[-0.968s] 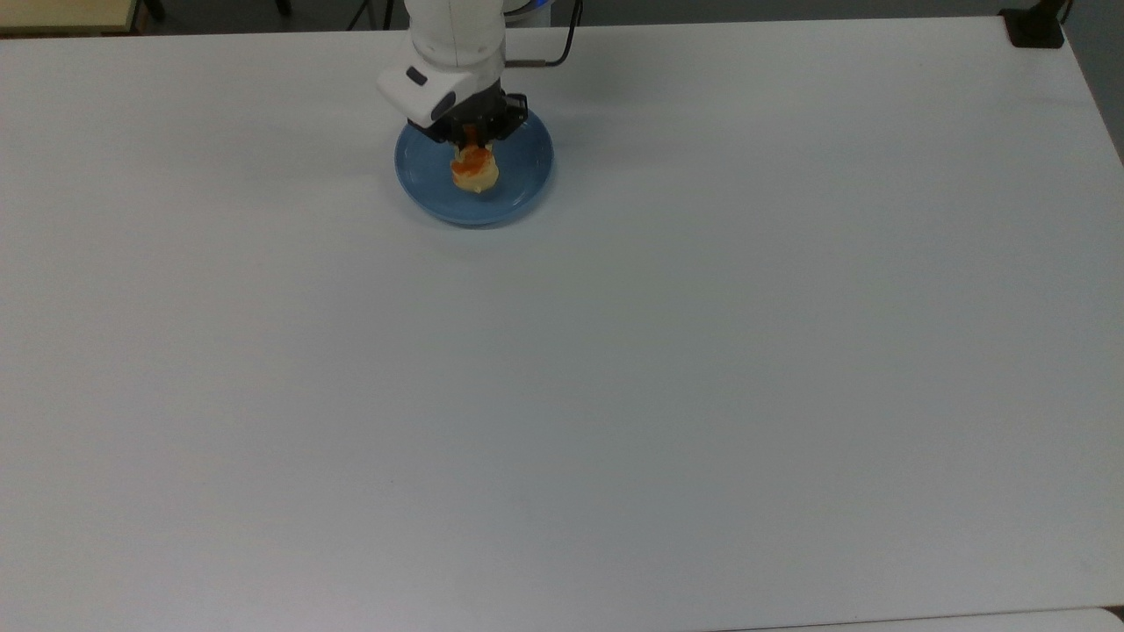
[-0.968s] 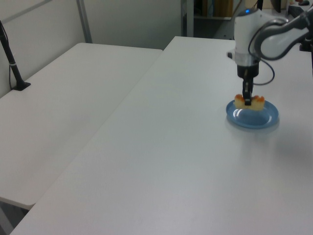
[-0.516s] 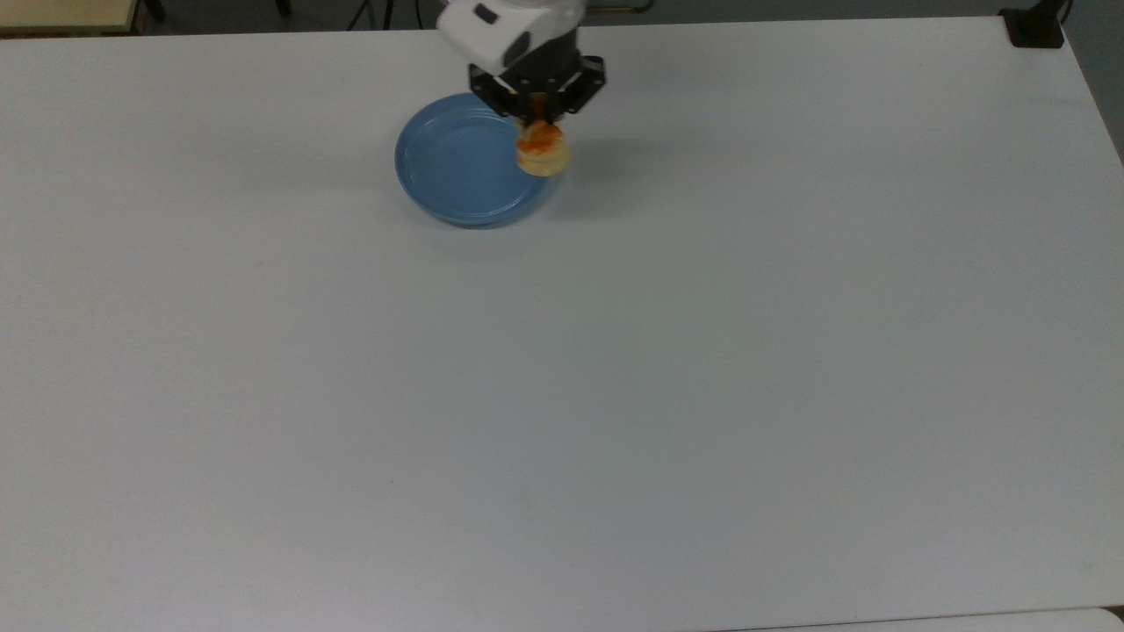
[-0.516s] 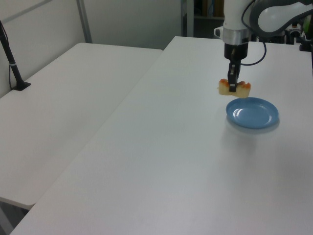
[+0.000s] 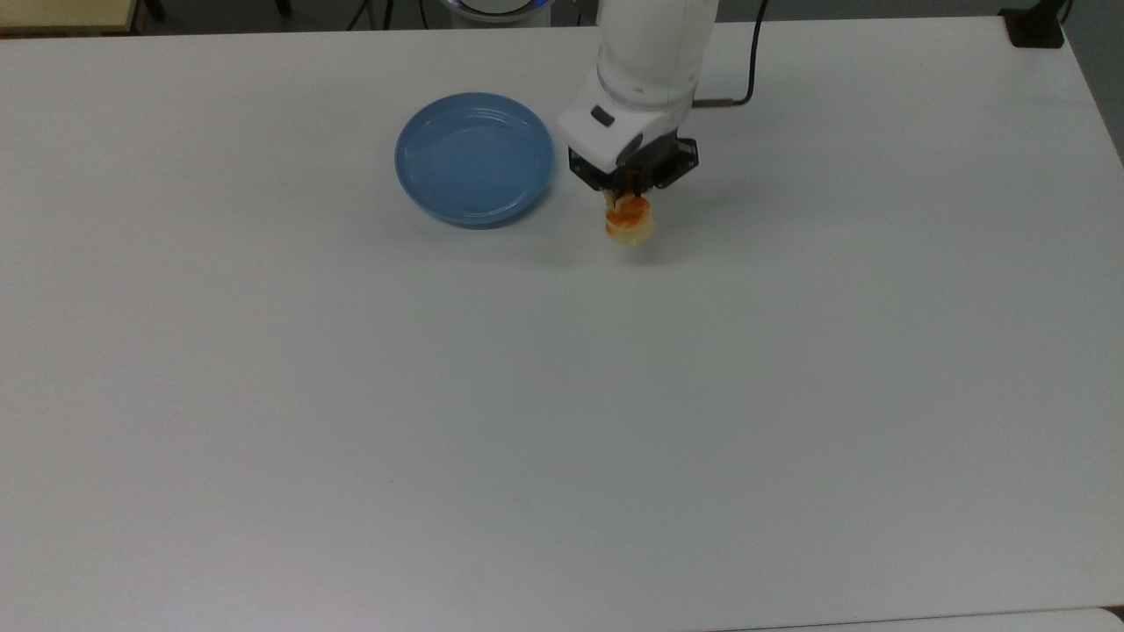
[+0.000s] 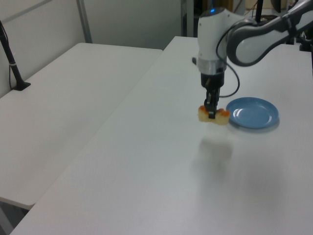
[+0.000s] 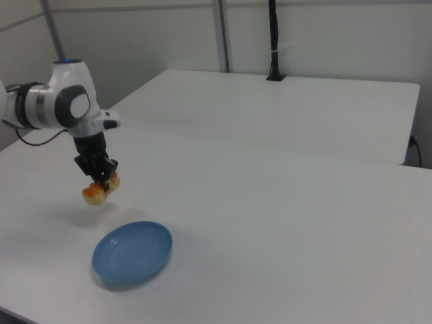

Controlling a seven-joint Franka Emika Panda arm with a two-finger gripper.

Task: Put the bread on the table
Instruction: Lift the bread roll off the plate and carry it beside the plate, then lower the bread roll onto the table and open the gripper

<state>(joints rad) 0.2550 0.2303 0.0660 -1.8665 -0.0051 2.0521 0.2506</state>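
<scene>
Top view: pincer [image 5: 630, 200] clamped on bread [image 5: 630, 224], seemingly just above bare white table [image 5: 562, 395], beside blue plate [image 5: 474, 158].

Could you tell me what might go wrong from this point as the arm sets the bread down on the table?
1. The gripper holds the bread in the air above the table; the right view shows a shadow below it. Opening now would probably let it drop and roll.
2. In the left view the fingers pinch the loaf at its middle, so it might swing or slip on the way down.
3. The blue plate lies close by; a stray landing could touch its rim.
</scene>
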